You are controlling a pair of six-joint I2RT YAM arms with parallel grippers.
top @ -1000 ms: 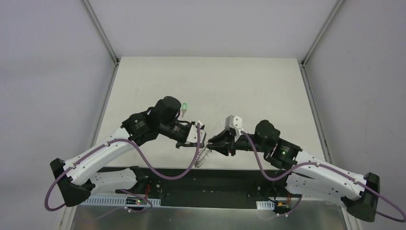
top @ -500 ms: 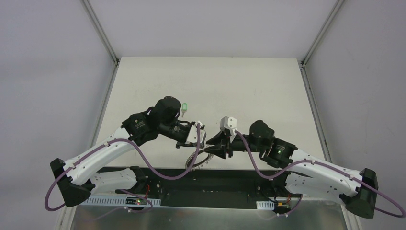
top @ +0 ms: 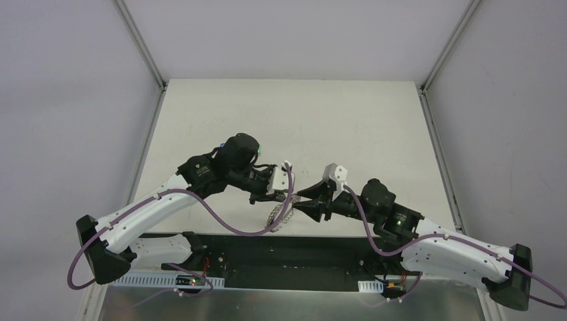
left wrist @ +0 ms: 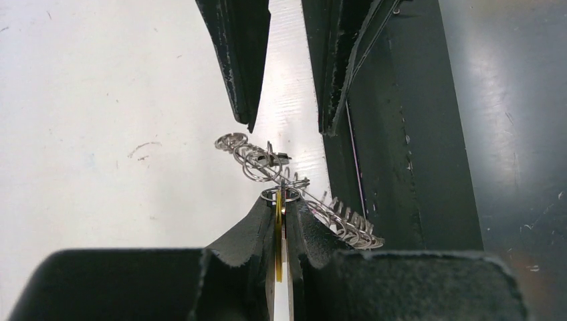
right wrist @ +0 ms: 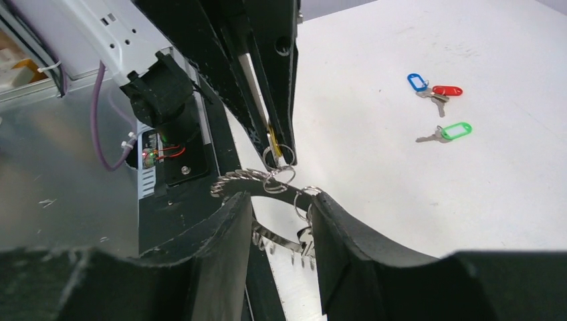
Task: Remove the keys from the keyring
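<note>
Over table (top: 301, 114): left end effector (left wrist: 281, 200) pinches thin yellow key (left wrist: 278, 231), seemingly; right end effector (right wrist: 281, 197) parted astride wire-frilled keyring (left wrist: 341, 219).

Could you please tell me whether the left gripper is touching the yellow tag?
Touching. The left wrist view shows the yellow tag pinched between the two sides of the shut left gripper.

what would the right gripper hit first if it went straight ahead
The keyring, right at the open fingertips of the right gripper; beyond it, probably the left gripper, shut on the yellow key.
</note>
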